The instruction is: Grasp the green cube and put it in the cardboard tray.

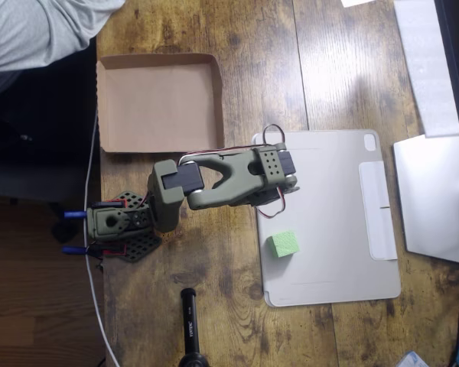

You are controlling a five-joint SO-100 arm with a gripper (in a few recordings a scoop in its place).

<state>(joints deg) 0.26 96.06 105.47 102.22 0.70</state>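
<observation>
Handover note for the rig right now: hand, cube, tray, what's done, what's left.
Hand: hidden under the folded olive arm in the overhead view, so open or shut cannot be told; nothing seen in its grip.
Green cube: sits on the pale grey tablet case, near its left edge, just below the arm's head, untouched.
Cardboard tray: upper left of the wooden table, above the arm's base, nothing in it.
Done: nothing yet.
Left: grasp the cube, carry it up and left, drop it in the tray.
</observation>
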